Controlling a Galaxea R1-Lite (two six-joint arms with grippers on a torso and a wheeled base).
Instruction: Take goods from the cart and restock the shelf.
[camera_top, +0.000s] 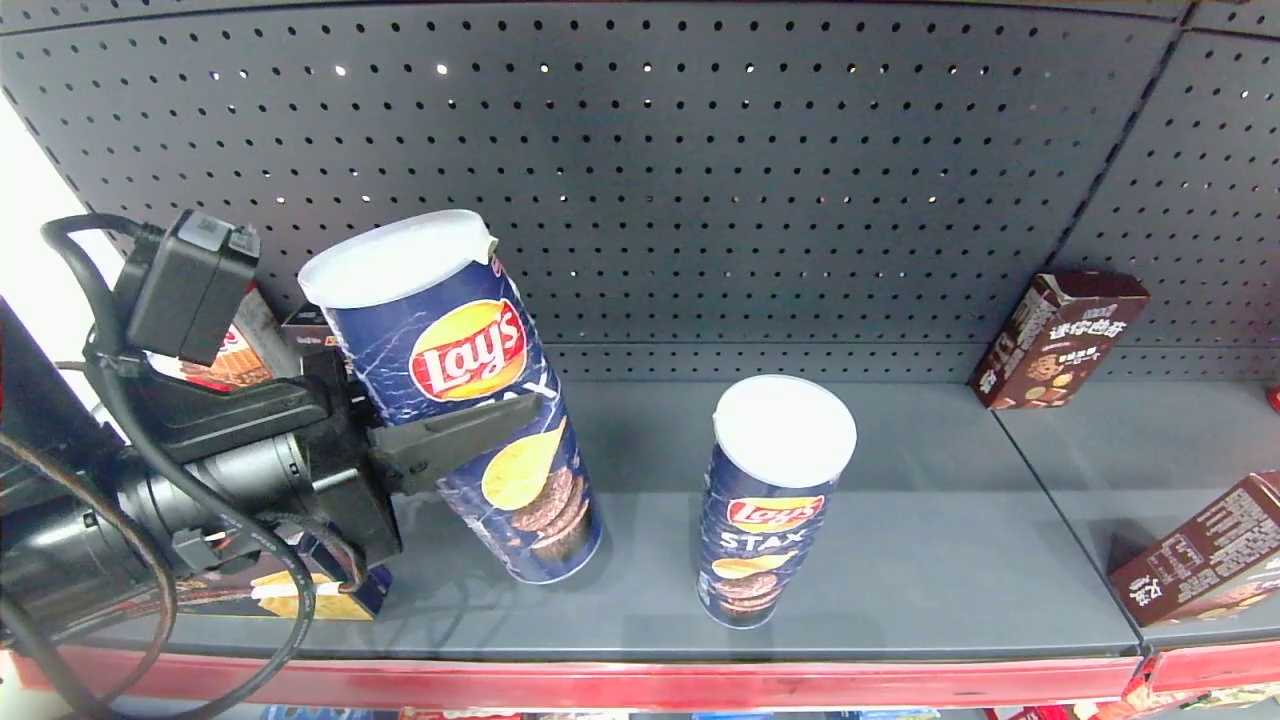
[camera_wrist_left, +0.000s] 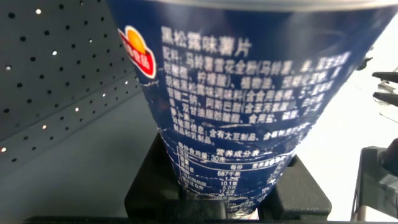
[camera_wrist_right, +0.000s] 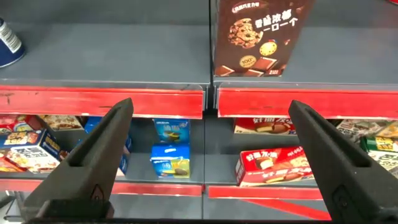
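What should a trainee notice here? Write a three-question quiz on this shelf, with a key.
1. True or false: the left gripper is shut on a can.
2. The free can stands: A. upright B. on its side C. upside down
3. Fill in: the right gripper is ____.

Key: 1 true; 2 A; 3 open.

Chip can (camera_wrist_left: 249, 93), lid end beyond left wrist view's edge
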